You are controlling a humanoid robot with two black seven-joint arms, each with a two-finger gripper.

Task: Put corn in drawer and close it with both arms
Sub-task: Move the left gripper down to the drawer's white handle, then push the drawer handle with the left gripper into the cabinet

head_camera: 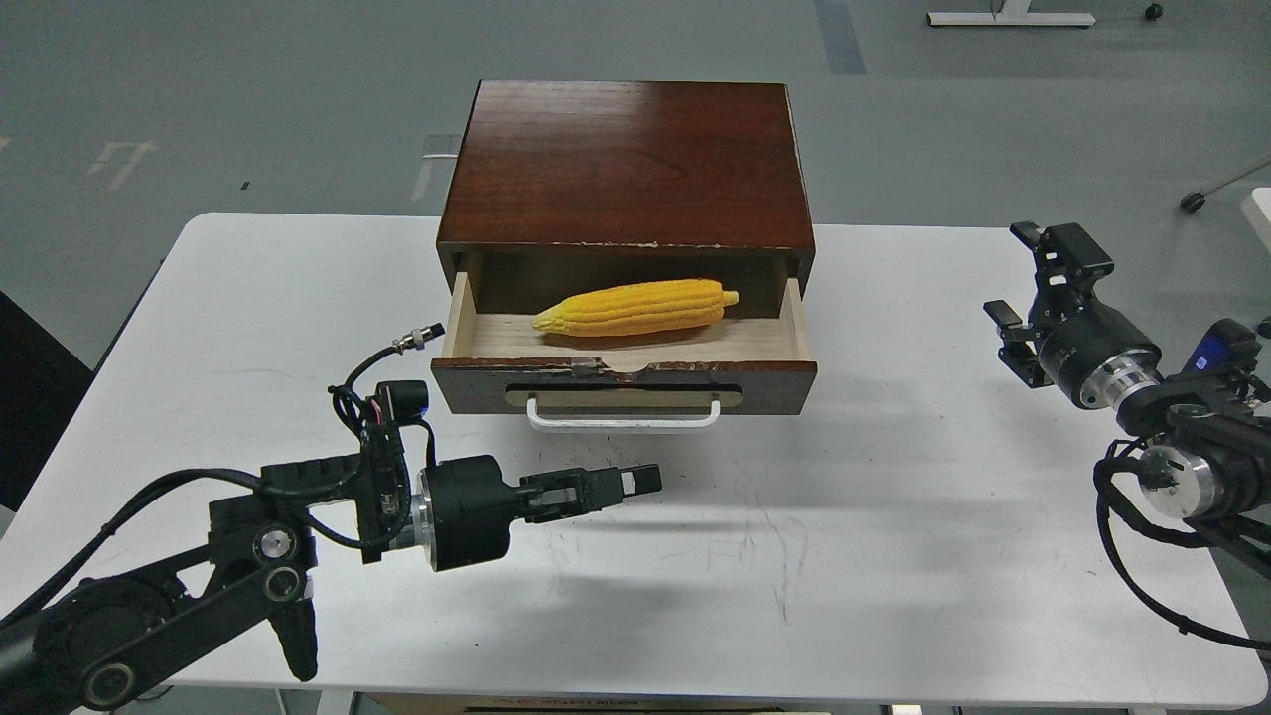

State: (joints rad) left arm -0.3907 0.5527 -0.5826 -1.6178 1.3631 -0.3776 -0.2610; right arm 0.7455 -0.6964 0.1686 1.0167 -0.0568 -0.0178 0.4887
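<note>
The yellow corn (pixel 635 308) lies lengthwise inside the open drawer (pixel 626 383), on its pale wood floor. The drawer is pulled out of the dark brown cabinet (pixel 626 164), with its white bar handle (pixel 624 419) facing me. My left gripper (pixel 635 482) hovers well above the table in front of the drawer, below the handle and apart from it, pointing right. It is seen side-on and holds nothing; its finger gap does not show. My right gripper (pixel 1028 283) is open and empty at the far right, well away from the drawer.
The white table (pixel 794 556) carries the cabinet at its back middle. My left arm lies across the front left, my right arm along the right edge. Grey floor lies beyond the table.
</note>
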